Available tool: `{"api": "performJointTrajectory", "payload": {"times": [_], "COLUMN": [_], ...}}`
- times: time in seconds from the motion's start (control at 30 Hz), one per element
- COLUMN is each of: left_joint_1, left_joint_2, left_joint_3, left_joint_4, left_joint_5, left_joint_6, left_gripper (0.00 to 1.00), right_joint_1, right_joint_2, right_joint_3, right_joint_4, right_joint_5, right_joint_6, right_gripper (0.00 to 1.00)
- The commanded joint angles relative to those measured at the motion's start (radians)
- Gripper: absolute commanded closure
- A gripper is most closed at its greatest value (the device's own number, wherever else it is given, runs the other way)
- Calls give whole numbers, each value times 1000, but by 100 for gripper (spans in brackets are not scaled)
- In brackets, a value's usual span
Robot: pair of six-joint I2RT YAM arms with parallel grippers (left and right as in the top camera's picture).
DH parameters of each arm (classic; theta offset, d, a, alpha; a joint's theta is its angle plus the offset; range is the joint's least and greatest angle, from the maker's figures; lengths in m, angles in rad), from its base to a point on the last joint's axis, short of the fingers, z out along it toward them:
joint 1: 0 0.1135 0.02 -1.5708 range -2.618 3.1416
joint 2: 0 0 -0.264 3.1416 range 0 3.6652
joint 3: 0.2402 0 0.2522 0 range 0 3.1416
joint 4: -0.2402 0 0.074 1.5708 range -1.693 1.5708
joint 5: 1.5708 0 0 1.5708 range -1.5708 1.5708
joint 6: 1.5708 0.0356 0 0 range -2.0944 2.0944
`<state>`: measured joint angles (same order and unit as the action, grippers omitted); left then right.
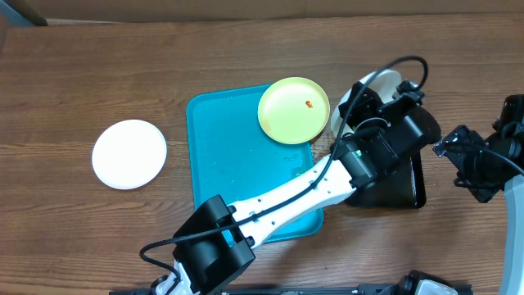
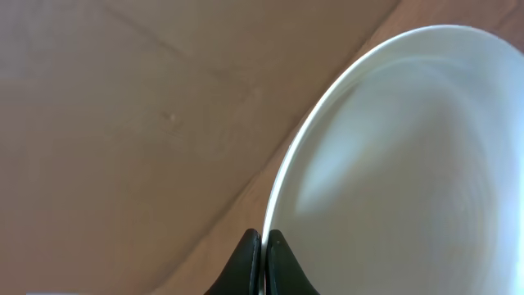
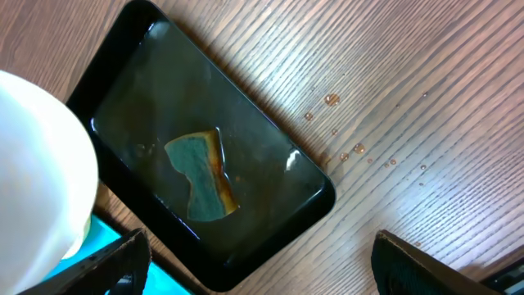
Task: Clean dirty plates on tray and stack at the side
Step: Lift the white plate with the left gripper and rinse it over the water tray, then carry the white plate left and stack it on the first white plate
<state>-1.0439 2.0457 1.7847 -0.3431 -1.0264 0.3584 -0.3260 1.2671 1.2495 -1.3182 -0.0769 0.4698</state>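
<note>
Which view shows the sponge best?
Right wrist: the sponge lies unobstructed inside the black tray. Overhead, the left arm covers most of that tray and no sponge shows. Left wrist shows a white plate, no sponge.

We count 3 plates: 2 white plates and 1 yellow-green plate, plus 1 blue tray, 1 black tray, 1 sponge.

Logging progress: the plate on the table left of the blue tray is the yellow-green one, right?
No: the overhead view shows the plate left of the blue tray is white; the yellow-green plate sits at the tray's far corner.
</note>
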Motion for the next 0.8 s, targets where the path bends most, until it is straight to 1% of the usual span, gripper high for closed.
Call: {"api": "performJointTrajectory", "payload": {"times": [0.0,0.1,0.17,0.23,0.33,0.37,0.43,0.5,0.57,0.67,0.7,0.77], "left_joint_1": [12,24,55,110,250,314,450,605,791,1038,1136,1264], "left_joint_2": [-50,-130,-211,-289,-394,-423,-467,-492,-500,-494,-492,-485], "left_joint_3": [15,15,15,15,15,15,15,15,15,6,-7,-33], "left_joint_4": [-21,-104,-209,-340,-584,-674,-822,-940,-1022,-1058,-1048,-1017], "left_joint_5": [-31,-16,58,168,354,423,535,613,666,720,747,804], "left_joint_6": [-144,-285,-395,-499,-684,-747,-832,-871,-879,-864,-848,-806], "left_gripper": [96,96,96,96,96,96,96,96,96,96,95,96], "right_joint_1": [-5,-5,-5,-5,-5,-5,-5,-5,-5,-5,-5,-5], "right_joint_2": [-9,-9,-9,-9,-9,-9,-9,-9,-9,-9,-9,-9], "right_joint_3": [14,14,14,14,14,14,14,14,14,14,14,14], "right_joint_4": [4,3,3,3,2,2,3,3,4,3,3,3], "right_joint_5": [8,8,8,8,8,8,8,8,8,7,7,7], "right_joint_6": [-7,-7,-7,-7,-7,-7,-7,-7,-7,-6,-6,-6], "right_gripper": [12,12,12,12,12,12,12,12,12,12,12,12]}}
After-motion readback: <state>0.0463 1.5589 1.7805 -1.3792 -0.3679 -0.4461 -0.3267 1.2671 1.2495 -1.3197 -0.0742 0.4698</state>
